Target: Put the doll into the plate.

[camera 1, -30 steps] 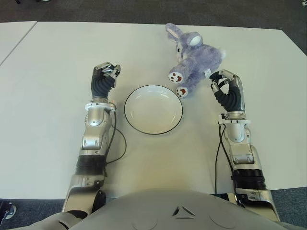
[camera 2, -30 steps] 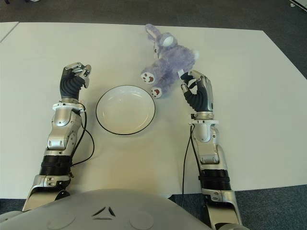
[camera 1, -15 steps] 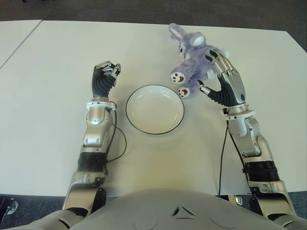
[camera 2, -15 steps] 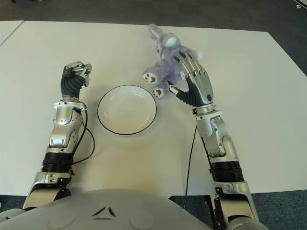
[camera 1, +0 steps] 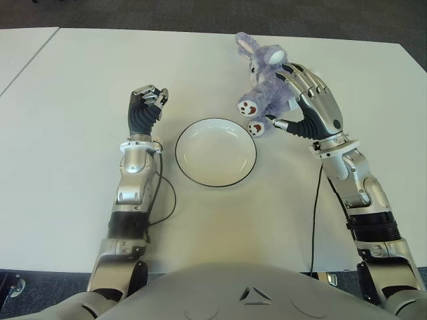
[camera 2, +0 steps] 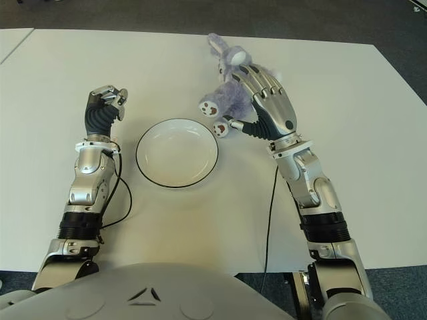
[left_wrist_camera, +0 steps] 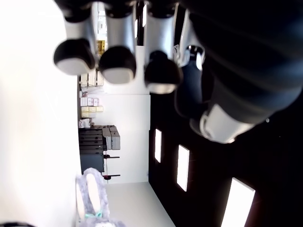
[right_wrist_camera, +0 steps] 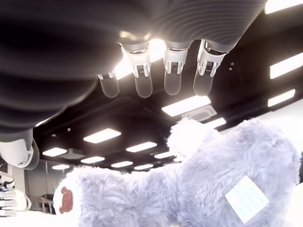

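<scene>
The doll, a purple plush rabbit (camera 1: 267, 83), lies on the white table (camera 1: 80, 80) just beyond the right rim of the white plate (camera 1: 215, 152), soles turned toward the plate. My right hand (camera 1: 303, 100) hovers over the rabbit's body with fingers spread open; in the right wrist view the fingertips (right_wrist_camera: 173, 87) stand apart from the fur of the rabbit (right_wrist_camera: 199, 189). My left hand (camera 1: 148, 100) shows to the left of the plate, curled and holding nothing.
The table's far edge (camera 1: 200, 30) runs just behind the rabbit. A second white tabletop (camera 1: 20, 47) adjoins at the far left. Black cables (camera 1: 163, 200) trail along both forearms.
My right hand opened from a curled pose beside the rabbit, rose and moved forward and left over its body. The rabbit and the left hand stayed in place.
</scene>
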You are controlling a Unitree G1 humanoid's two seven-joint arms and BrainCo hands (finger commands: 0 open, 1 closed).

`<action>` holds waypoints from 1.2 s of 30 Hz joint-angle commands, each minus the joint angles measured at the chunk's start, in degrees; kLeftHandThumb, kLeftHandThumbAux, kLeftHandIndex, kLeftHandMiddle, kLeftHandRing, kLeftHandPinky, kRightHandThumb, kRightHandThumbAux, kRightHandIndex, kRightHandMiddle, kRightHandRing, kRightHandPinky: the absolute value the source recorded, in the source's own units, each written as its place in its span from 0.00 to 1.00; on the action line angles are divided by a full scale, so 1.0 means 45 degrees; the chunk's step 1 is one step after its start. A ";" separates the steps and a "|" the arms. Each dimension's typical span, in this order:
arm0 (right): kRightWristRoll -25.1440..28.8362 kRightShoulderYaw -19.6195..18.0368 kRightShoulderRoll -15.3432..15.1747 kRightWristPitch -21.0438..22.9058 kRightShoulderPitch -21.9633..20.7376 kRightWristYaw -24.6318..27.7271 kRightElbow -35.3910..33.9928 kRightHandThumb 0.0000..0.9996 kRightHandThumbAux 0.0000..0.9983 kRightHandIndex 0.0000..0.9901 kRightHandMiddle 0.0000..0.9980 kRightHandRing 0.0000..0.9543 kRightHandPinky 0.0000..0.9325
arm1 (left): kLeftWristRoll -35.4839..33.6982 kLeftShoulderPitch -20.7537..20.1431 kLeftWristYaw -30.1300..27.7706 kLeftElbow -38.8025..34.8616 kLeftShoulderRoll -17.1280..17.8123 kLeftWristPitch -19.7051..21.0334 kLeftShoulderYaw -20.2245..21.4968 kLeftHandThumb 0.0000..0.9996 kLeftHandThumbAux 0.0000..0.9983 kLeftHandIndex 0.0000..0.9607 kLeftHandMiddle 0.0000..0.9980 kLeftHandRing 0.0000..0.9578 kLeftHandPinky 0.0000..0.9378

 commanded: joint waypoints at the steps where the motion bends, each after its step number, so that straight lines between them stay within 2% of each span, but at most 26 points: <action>1: 0.0119 0.0185 -0.0204 -0.0184 -0.0365 0.0264 0.0245 0.28 0.38 0.00 0.00 0.00 0.00 | 0.0158 0.0990 0.0138 0.0794 -0.0554 0.0117 -0.0112 0.71 0.71 0.46 0.87 0.92 0.93; 10: 0.0607 0.0204 -0.0327 -0.0182 -0.0825 0.0894 0.0369 0.29 0.36 0.00 0.00 0.00 0.00 | 0.0239 0.0980 0.0169 0.0793 -0.0531 0.0168 -0.0085 0.71 0.71 0.46 0.87 0.92 0.93; 21: 0.0722 0.0309 -0.0548 -0.0296 -0.1515 0.1311 0.0980 0.25 0.36 0.00 0.00 0.00 0.00 | 0.0209 0.0980 0.0105 0.0838 -0.0514 0.0080 -0.0082 0.71 0.71 0.46 0.88 0.92 0.93; 30: 0.0815 0.0549 -0.0908 -0.0787 -0.2304 0.1541 0.1833 0.25 0.37 0.00 0.00 0.00 0.00 | 0.0188 0.1007 0.0123 0.0785 -0.0531 0.0114 -0.0065 0.71 0.71 0.46 0.87 0.92 0.93; 36: 0.1029 0.0692 -0.1225 -0.0789 -0.2927 0.2421 0.2323 0.26 0.37 0.00 0.00 0.00 0.00 | 0.0178 0.1011 0.0146 0.0779 -0.0557 0.0065 -0.0052 0.71 0.71 0.46 0.87 0.92 0.93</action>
